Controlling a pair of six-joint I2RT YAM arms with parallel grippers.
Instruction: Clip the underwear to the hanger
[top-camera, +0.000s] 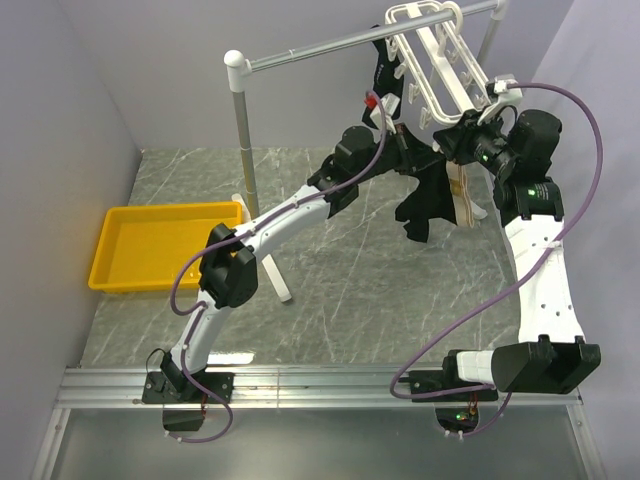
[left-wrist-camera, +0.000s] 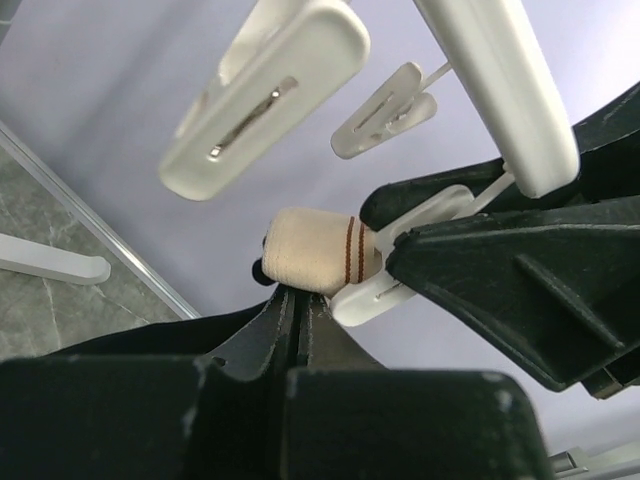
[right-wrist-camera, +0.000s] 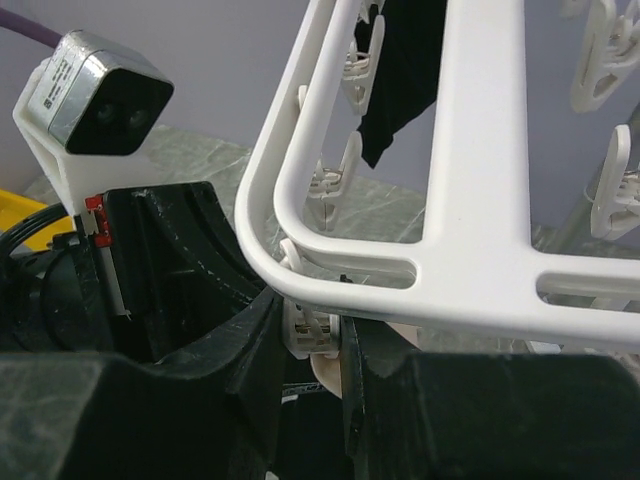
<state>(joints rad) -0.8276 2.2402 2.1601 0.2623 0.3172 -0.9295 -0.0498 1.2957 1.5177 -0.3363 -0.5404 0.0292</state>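
Note:
The white hanger (top-camera: 432, 62) hangs from the rail. Below it droops the underwear (top-camera: 428, 208), black with a tan waistband. My left gripper (top-camera: 414, 150) is shut on its cloth just under the folded waistband (left-wrist-camera: 315, 255), its jaws (left-wrist-camera: 297, 300) pressed together. The waistband's edge sits in the mouth of a white clip (left-wrist-camera: 400, 272). My right gripper (top-camera: 463, 140) is shut on that clip (right-wrist-camera: 320, 335) under the hanger's corner (right-wrist-camera: 300, 250), squeezing the clip's top between its fingers (right-wrist-camera: 313, 312). A sliver of tan band (right-wrist-camera: 330, 372) shows below.
Other clips (left-wrist-camera: 265, 95) dangle from the hanger bar (left-wrist-camera: 500, 80). A small black garment (top-camera: 385, 70) hangs on the hanger's far side. The grey rail stand (top-camera: 243, 130) rises at centre left. A yellow tray (top-camera: 160, 245) lies on the left of the marble table.

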